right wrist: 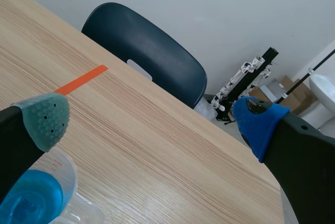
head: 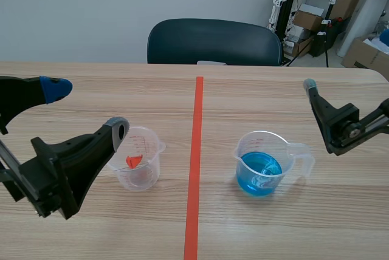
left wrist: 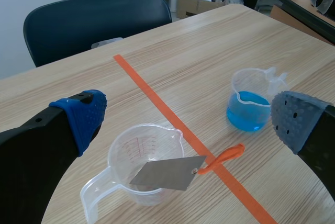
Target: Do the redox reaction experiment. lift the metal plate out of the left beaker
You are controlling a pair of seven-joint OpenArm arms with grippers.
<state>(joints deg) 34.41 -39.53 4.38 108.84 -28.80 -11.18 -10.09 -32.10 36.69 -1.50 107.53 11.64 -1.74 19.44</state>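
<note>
**Item 1. Left hand** (left wrist: 188,119). Wide open and holding nothing. It hangs above and slightly short of the left beaker, with one pad on either side of it in my wrist view.

**Item 2. Metal plate** (left wrist: 167,172). Grey, flat and rectangular. It stands tilted inside the left beaker, its upper edge leaning on the rim nearest my hand. A hole in one corner carries an orange tag (left wrist: 225,157), which sticks up past the rim, left of the tape line (head: 194,150).

**Item 3. Left beaker** (left wrist: 118,153). Clear plastic with red graduations, upright on the desk (head: 273,229). I cannot tell whether there is any liquid in it.

**Item 4. Right hand** (right wrist: 152,122). Also fully open and empty, raised over the far side of the right beaker (head: 285,146). That beaker holds blue liquid and sits well apart from the left one, across the tape line.

**Item 5. Chair** (head: 213,41). Dark, at the far edge of the desk.

**Status.** By my reading, the lift has not begun. The plate rests in its beaker and nothing touches it. I have yet to bring the left hand down, close it on the plate's raised edge or on the tag, and draw the plate straight up clear of the rim. The beaker looks light, so it may tip if the plate drags on it.
</note>
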